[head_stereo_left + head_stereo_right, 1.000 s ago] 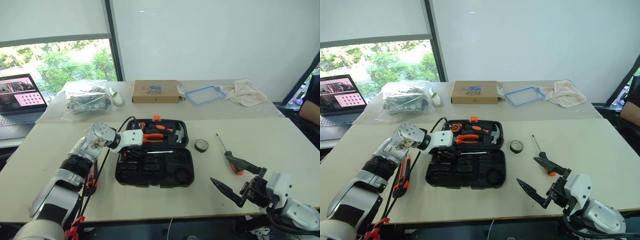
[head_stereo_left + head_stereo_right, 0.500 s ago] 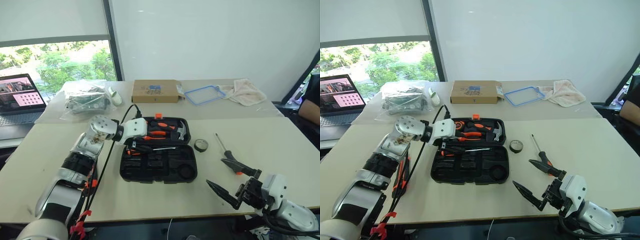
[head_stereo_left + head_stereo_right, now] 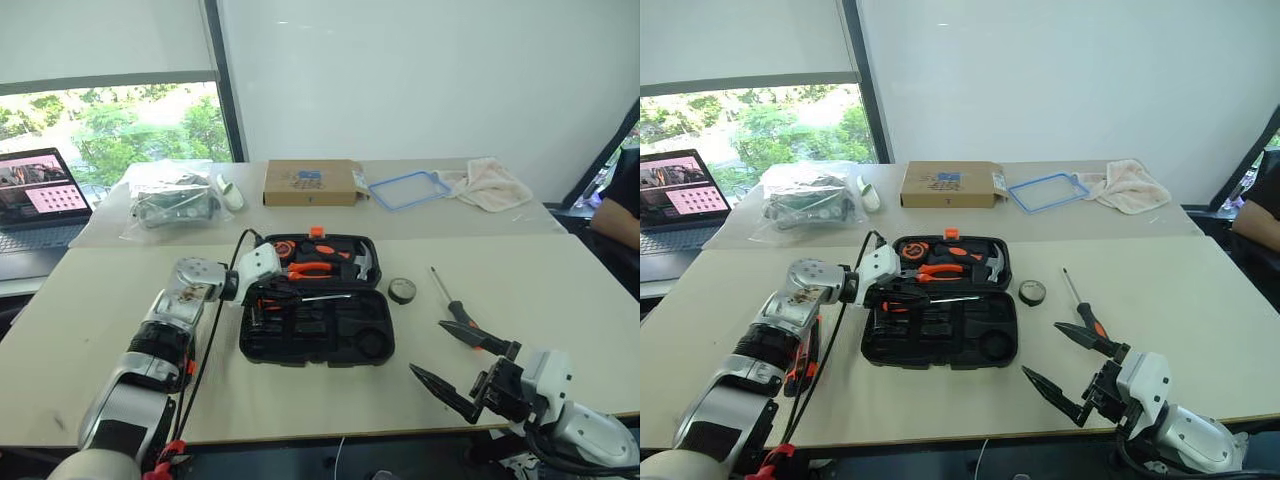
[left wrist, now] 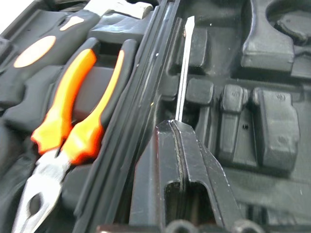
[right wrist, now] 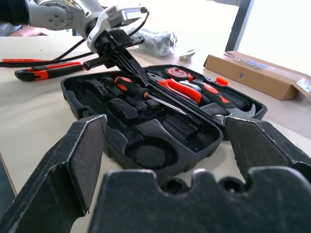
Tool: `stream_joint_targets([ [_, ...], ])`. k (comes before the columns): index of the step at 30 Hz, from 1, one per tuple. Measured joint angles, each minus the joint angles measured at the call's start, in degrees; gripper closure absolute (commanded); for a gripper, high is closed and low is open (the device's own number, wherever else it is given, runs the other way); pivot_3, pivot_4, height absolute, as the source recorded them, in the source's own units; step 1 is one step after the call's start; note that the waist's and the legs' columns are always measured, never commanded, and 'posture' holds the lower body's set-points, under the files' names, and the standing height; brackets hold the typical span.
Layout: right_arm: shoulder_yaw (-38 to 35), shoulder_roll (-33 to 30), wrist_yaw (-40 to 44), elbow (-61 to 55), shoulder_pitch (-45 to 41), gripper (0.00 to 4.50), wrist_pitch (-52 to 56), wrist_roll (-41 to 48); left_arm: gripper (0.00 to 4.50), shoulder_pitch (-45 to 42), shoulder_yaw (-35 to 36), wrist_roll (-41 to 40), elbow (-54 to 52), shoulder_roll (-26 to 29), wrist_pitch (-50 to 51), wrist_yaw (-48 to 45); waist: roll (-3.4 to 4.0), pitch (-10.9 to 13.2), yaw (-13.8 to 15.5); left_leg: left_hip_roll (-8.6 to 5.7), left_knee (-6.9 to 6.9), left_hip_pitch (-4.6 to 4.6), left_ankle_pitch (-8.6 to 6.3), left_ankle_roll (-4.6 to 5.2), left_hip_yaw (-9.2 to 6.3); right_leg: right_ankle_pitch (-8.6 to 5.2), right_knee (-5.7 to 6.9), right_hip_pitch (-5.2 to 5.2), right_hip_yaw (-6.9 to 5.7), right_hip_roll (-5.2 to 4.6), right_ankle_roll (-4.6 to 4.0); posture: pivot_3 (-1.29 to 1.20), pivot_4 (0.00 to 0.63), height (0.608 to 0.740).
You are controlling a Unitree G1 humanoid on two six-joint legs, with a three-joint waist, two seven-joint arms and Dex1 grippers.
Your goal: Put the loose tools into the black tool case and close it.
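Note:
The black tool case (image 3: 330, 338) lies open mid-table. One orange-and-black screwdriver (image 5: 141, 92) rests in its front tray along the hinge. My left gripper (image 5: 139, 76) hovers over that tool's handle at the case's left end, its fingers (image 4: 189, 160) shut with nothing between them. A second screwdriver (image 3: 450, 297) and the black tape roll (image 3: 403, 290) lie on the table right of the case. The utility knife (image 5: 44, 73) and a slim orange tester (image 5: 17, 60) lie left of the case beside my left arm. My right gripper (image 3: 426, 346) stands open near the table's front right.
Orange-handled pliers (image 3: 315, 268) and a hammer (image 3: 362, 265) sit in the case's lid. On the far table are a cardboard box (image 3: 310, 182), a blue frame (image 3: 410, 190), a towel (image 3: 495, 183), a plastic bag (image 3: 170, 200) and a laptop (image 3: 40, 190). A person's arm (image 3: 615, 215) shows at the right edge.
My left gripper rose over the lid's left end, then came back down and left to the hinge, fingers now shut. The case has slid slightly right. The right gripper stayed put.

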Motion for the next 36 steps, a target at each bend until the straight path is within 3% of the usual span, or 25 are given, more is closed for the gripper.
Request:
stream_joint_targets([
  [17,-1.66,-0.14,-1.50,-0.69,0.68,0.00,0.99,0.02,4.48,0.08,-2.13,2.95,0.45,-2.71,2.53,4.36,0.31,-0.81,0.40,-0.01,0.06,0.23,-0.01,0.03,0.01,0.01,0.02,0.25,0.07,-0.02,0.02,0.00,0.150,0.740],
  [20,-5.24,-0.65,-1.96,-1.68,4.05,0.00,1.57,1.65,3.82,2.62,0.99,-0.17,0.52,-2.61,-1.84,3.60,0.30,-0.81,0.36,-0.01,-0.01,0.22,-0.02,0.03,0.02,0.01,0.02,0.17,0.11,-0.02,0.02,0.00,0.150,0.740],
  [22,-9.94,-0.87,-1.71,-1.77,8.93,0.00,1.64,2.29,3.04,6.48,4.81,-5.79,-0.97,-1.40,-5.04,-0.99,0.29,-0.81,0.08,0.01,-0.20,0.20,-0.02,0.02,0.03,0.01,0.00,0.05,0.10,-0.01,0.02,0.00,0.150,0.740],
  [26,-17.11,-0.53,0.20,-0.01,16.57,0.00,0.80,2.43,1.59,10.85,12.37,-12.50,-4.18,5.63,-8.01,-6.15,0.30,-0.81,-0.28,0.05,-0.36,0.23,-0.02,0.02,0.02,0.01,-0.10,0.00,0.12,0.06,-0.01,0.00,0.150,0.740],
  [27,-19.05,0.10,0.62,0.93,18.47,0.00,0.23,2.41,1.24,13.52,14.96,-14.37,-6.02,8.27,-9.89,-7.95,0.34,-0.83,-0.45,0.04,-0.44,0.36,-0.03,0.02,0.04,0.02,-0.12,0.05,0.20,0.05,-0.02,0.00,0.150,0.740],
  [28,-20.22,0.55,0.72,1.52,19.61,0.00,-0.10,2.41,1.18,15.54,16.29,-15.28,-6.79,9.85,-10.72,-9.13,0.38,-0.85,-0.58,0.04,-0.49,0.44,-0.04,0.03,0.04,0.01,-0.13,0.10,0.23,0.05,-0.02,0.00,0.150,0.740],
  [29,-22.34,1.29,0.95,3.09,21.69,0.00,-0.45,2.40,0.65,19.61,18.47,-16.36,-7.32,12.66,-11.31,-10.92,0.44,-0.89,-0.62,0.02,-0.64,0.68,-0.09,0.11,0.04,0.00,-0.14,0.19,0.28,0.04,-0.03,0.00,0.150,0.740],
  [31,-23.49,1.82,0.92,4.94,23.13,0.00,-0.45,2.10,0.14,24.46,20.83,-17.61,-7.25,15.08,-11.18,-12.30,0.45,-0.88,-0.53,0.02,-0.75,0.93,-0.11,0.15,0.05,-0.01,-0.24,0.42,0.29,0.07,-0.04,0.00,0.150,0.740],
  [33,-23.39,1.74,-0.29,4.84,22.00,0.00,0.22,1.82,0.06,27.90,22.44,-18.24,-7.52,16.19,-11.14,-12.45,0.43,-0.86,-0.40,0.02,-0.75,1.01,-0.15,0.21,0.08,0.00,-0.28,0.60,0.29,0.06,-0.04,0.00,0.150,0.740],
  [36,-21.09,-3.50,-8.25,2.34,14.49,0.00,12.23,1.79,0.06,32.35,24.77,-20.56,-11.21,16.60,-9.52,-11.77,0.40,-0.84,-0.15,0.03,-0.75,1.25,-0.17,0.23,0.10,0.06,-0.34,0.94,0.32,0.01,0.00,0.00,0.150,0.740],
])
